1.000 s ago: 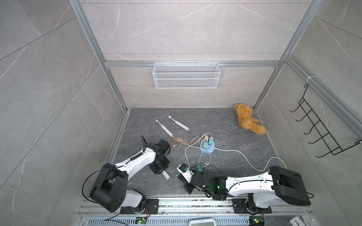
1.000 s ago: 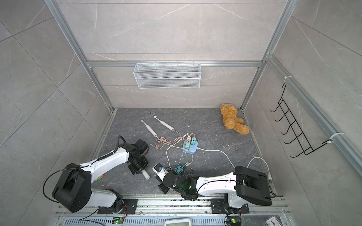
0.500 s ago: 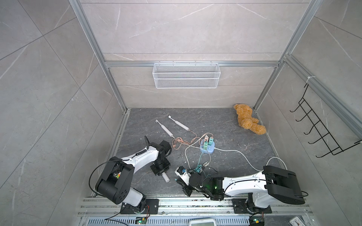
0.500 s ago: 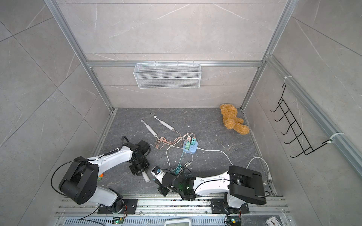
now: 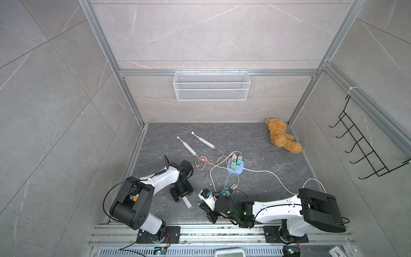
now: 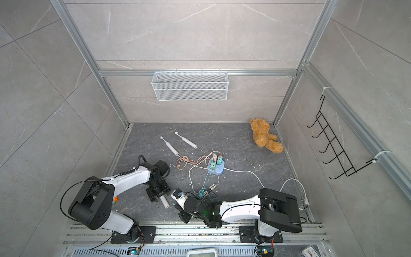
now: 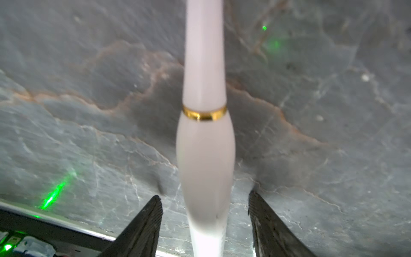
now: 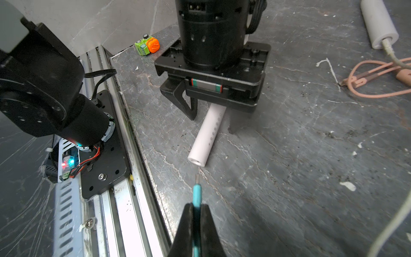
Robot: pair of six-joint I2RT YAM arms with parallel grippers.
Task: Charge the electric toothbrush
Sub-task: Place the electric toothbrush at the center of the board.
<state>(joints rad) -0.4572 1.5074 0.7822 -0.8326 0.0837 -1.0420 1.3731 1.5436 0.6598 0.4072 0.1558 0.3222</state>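
A white electric toothbrush (image 8: pixel 203 140) lies flat on the dark slate floor near the front, seen also in both top views (image 5: pixel 187 202) (image 6: pixel 165 201). My left gripper (image 7: pixel 204 194) stands over its handle, open, with a gap between each finger and the handle. In the right wrist view the left gripper (image 8: pixel 212 121) straddles the handle. My right gripper (image 8: pixel 195 207) is shut on a teal charging plug (image 8: pixel 197 192). The plug's metal pin points at the handle's open end, a short gap away. In a top view the right gripper (image 5: pixel 200 204) sits just right of the handle's end.
Two more toothbrushes (image 5: pixel 188 145) (image 5: pixel 203 141) lie further back with pink cables (image 5: pixel 205 161). A blue power strip (image 5: pixel 235 167) with chargers sits mid-floor among loose white and teal cables. A teddy bear (image 5: pixel 281 138) lies back right. A small green-orange toy (image 8: pixel 148 44) sits by the left wall.
My left gripper's jaws have opened off the toothbrush handle, which now lies free on the floor. The right gripper, still holding the plug, has edged slightly toward my base.
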